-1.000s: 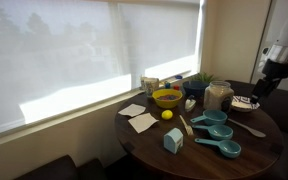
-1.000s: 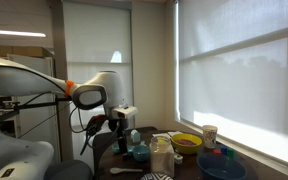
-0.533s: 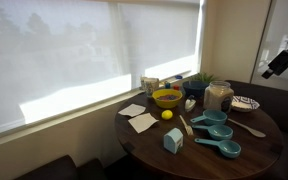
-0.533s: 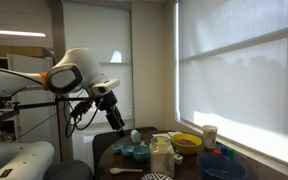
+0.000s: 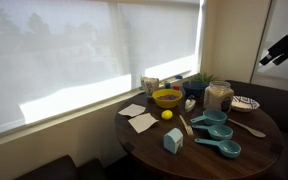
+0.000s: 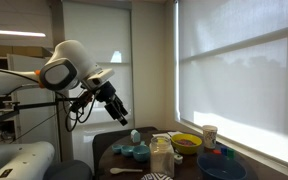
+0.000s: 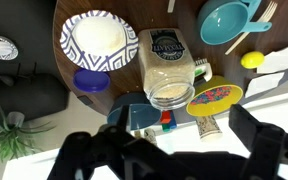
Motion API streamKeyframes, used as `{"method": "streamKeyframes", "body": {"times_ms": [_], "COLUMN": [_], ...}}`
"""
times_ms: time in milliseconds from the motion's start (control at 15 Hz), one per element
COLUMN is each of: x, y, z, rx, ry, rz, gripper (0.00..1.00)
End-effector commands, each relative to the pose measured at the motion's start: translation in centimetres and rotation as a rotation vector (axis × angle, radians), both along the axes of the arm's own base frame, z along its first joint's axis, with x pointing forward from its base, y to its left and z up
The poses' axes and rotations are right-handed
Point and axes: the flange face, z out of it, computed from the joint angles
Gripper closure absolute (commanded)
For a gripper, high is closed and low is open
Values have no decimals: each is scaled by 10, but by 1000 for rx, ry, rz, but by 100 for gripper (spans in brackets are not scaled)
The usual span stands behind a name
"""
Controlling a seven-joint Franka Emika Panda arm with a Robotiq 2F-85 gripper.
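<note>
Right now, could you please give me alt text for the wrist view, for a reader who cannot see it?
The open gripper hangs high above a round dark table, over a glass jar flanked by a patterned bowl and a teal measuring cup.

Round dark table [image 5: 149,148] as I view it from my station: a yellow bowl [image 5: 167,98] and a lemon [image 5: 167,114] near the middle, white napkins [image 5: 139,119] toward the window side, teal measuring cups [image 5: 217,131] in a row, and a glass jar [image 7: 169,65] just beside a patterned plate [image 7: 98,40].
</note>
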Motion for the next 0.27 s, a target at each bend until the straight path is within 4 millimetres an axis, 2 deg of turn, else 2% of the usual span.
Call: {"method": "streamKeyframes", "body": {"times_ms": [0, 200], "x": [0, -1], "y": [0, 0], "z": [1, 2], "rx": [4, 7], "ry": [-5, -9], "rz": [-2, -4], "gripper": [0, 0]}}
